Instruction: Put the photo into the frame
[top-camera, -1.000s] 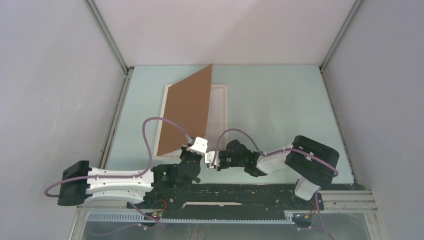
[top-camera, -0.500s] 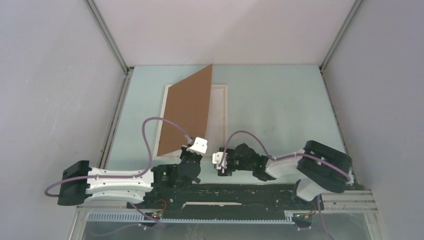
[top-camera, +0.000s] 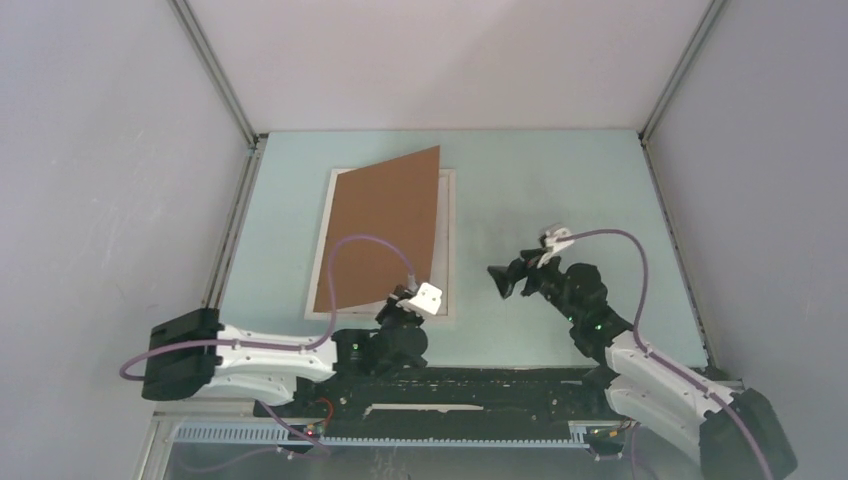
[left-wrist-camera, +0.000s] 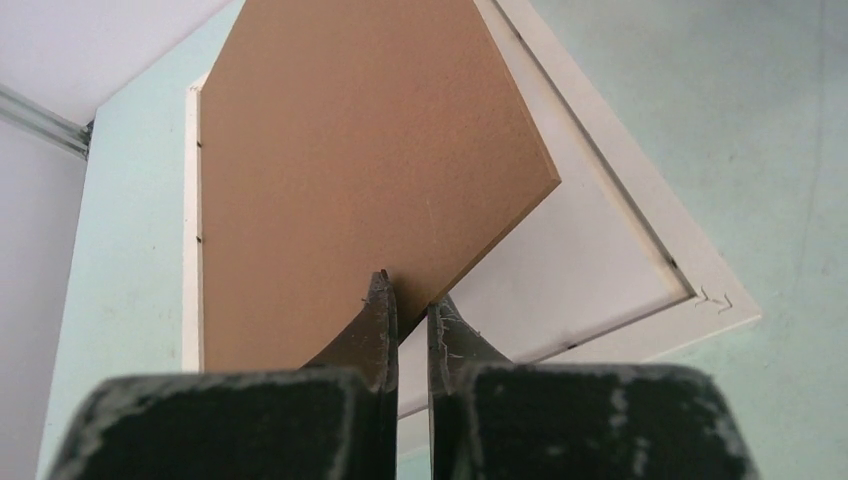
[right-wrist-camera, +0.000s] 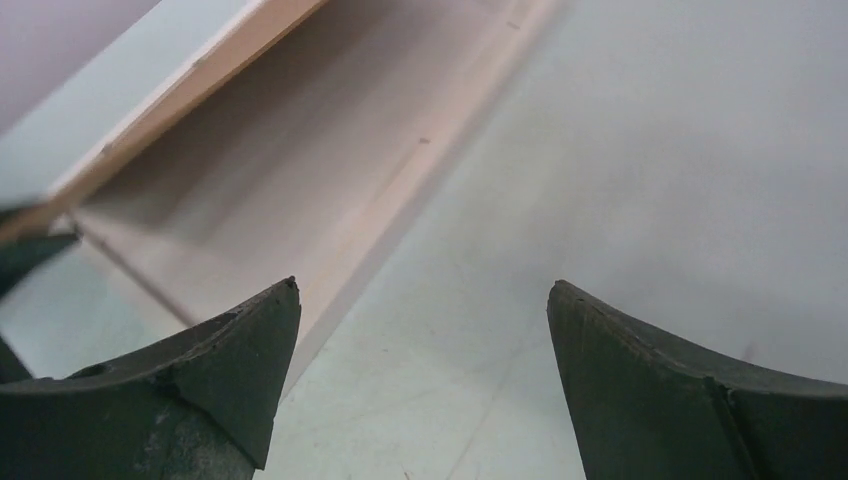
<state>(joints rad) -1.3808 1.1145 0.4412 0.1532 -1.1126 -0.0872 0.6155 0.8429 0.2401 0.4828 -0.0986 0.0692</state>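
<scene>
The white frame (top-camera: 451, 240) lies flat on the table left of centre. A brown backing board (top-camera: 385, 225) slants over it, its left edge down in the frame (left-wrist-camera: 643, 190) and its right side raised. My left gripper (top-camera: 400, 296) is shut on the board's (left-wrist-camera: 350, 150) near edge, which sits between the left gripper's (left-wrist-camera: 410, 300) tips. Under the board a plain white surface (left-wrist-camera: 570, 270) fills the frame. The photo's picture does not show in any view. My right gripper (top-camera: 500, 280) hovers open and empty over bare table right of the frame (right-wrist-camera: 420, 170).
Grey walls with metal corner rails (top-camera: 215, 85) enclose the pale green table (top-camera: 560, 180). The arms' black base rail (top-camera: 470, 385) runs along the near edge. The right gripper (right-wrist-camera: 422, 288) sees bare tabletop between its fingers.
The right gripper opened wide and swung away from beside the left gripper, out to the right of the frame. The board has tipped down flatter over the frame, with the left gripper lower.
</scene>
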